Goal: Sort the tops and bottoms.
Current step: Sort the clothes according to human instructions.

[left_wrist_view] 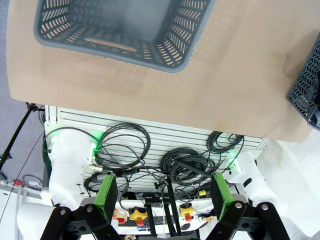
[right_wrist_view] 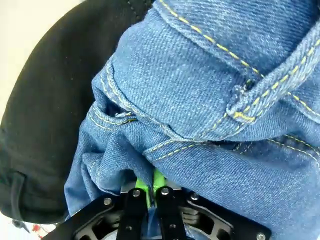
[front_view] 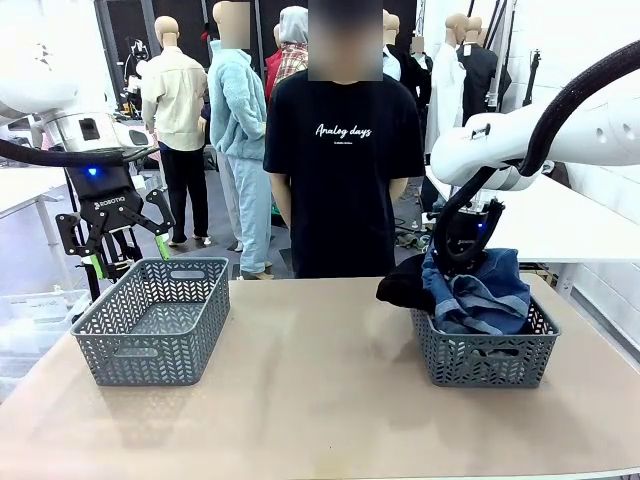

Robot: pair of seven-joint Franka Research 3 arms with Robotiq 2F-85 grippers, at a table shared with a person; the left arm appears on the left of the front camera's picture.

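Pinching fold of blue denim garment (right_wrist_view: 210, 125), right gripper (right_wrist_view: 149, 192) jaws closed on it over heaped grey lattice basket (front_view: 485, 357) at bench's right side. Black soft garment (front_view: 405, 282) spilling over basket's left rim. Left gripper (front_view: 112, 262) hanging wide open, holding nothing, behind empty grey lattice basket (front_view: 155, 320) near left edge; bench middle lying bare.

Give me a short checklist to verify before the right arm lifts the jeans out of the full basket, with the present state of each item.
1. Right hand shut on the denim bottoms: ok, fabric is pinched between the green pads.
2. Only denim in the grip: cannot tell; the black bottoms lie against the denim.
3. Black bottoms secure in the right basket: not ok, they hang over the rim.
4. Left basket ready to receive: ok, nothing inside.
5. Left hand out of the way: ok, open, beside the left basket.
6. Person away from the baskets: ok, standing behind the table.
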